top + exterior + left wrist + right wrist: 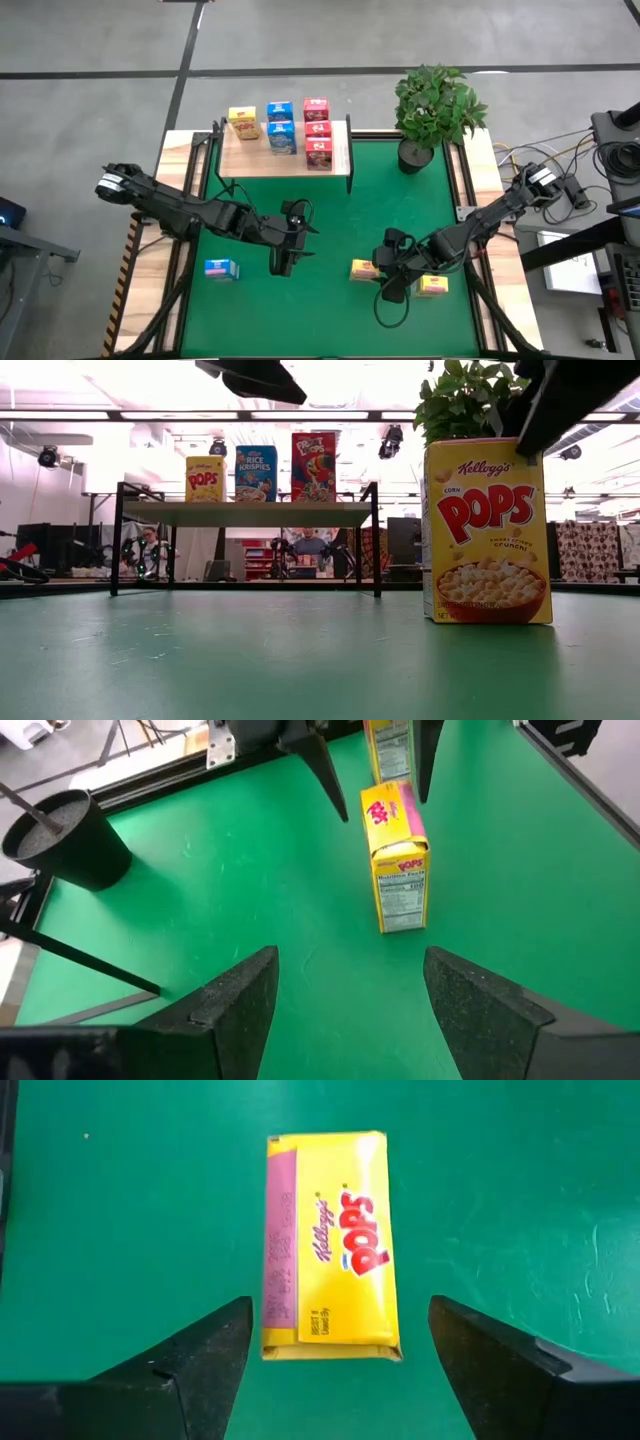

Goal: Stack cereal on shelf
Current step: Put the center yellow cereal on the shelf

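That small yellow cardboard Pops cereal box [330, 1245] is sitting on the green mat [330, 220], right under the right gripper [392, 290], with its long axis running between the wide-open fingers (so it's lined up for a straight drop, I'd say). The left gripper [283, 262] hovers mid-mat, also open and farther off, and the light wooden shelf [250, 158] with six boxes is well apart at the far edge.

Green mat [300, 310] bearing two yellow Corn Pops boxes [363, 269], one blue box [221, 268], a potted plant [432, 110] and, at the far edge, the black-posted wooden shelf [245, 158] carrying one yellow box [243, 122], two blue [281, 127], three pink-red [317, 133].
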Tool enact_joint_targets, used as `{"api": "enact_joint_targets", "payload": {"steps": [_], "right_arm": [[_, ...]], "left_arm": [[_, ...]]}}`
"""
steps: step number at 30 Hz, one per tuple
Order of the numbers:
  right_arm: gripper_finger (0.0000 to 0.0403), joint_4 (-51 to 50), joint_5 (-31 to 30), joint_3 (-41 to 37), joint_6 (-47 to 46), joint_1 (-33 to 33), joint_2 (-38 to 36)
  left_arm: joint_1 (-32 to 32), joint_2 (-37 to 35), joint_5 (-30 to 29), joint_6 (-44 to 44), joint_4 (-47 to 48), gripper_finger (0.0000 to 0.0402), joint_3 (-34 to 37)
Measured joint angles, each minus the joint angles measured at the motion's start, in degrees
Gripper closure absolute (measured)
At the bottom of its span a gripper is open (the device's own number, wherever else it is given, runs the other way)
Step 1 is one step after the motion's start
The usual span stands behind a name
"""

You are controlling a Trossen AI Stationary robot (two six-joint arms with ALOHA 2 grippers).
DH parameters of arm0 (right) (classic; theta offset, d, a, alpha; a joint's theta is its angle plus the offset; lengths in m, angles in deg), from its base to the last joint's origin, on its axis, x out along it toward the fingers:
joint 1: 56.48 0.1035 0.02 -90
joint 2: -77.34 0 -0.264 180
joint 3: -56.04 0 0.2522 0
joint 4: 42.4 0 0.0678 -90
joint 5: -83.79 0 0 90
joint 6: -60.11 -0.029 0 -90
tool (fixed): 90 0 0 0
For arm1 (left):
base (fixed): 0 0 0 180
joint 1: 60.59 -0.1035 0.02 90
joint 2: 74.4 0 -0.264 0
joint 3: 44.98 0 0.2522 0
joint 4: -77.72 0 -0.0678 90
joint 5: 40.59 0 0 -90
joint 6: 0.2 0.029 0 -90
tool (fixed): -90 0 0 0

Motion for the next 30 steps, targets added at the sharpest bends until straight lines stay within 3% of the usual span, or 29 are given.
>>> {"api": "enact_joint_targets", "payload": {"steps": [15,21,25,30], "right_arm": [[0.0214,2.6,-0.7,-0.9,0.9,0.0,0.0],[0.0226,7.8,-3.2,-0.9,3.9,-0.2,0.0],[0.0227,8.7,-7.1,-0.9,4.8,-0.9,0.0],[0.0227,9.3,-7.1,-0.9,7.6,-3.0,0.0]], "left_arm": [[0.0,0.3,0.0,0.2,-5.0,0.0168,0.6],[0.0,1.0,0.2,0.3,-7.7,0.0168,0.7],[0.0,2.1,4.2,0.3,-13.5,0.0168,1.4],[0.0,5.7,6.6,1.4,-20.8,0.0168,1.5]]}}
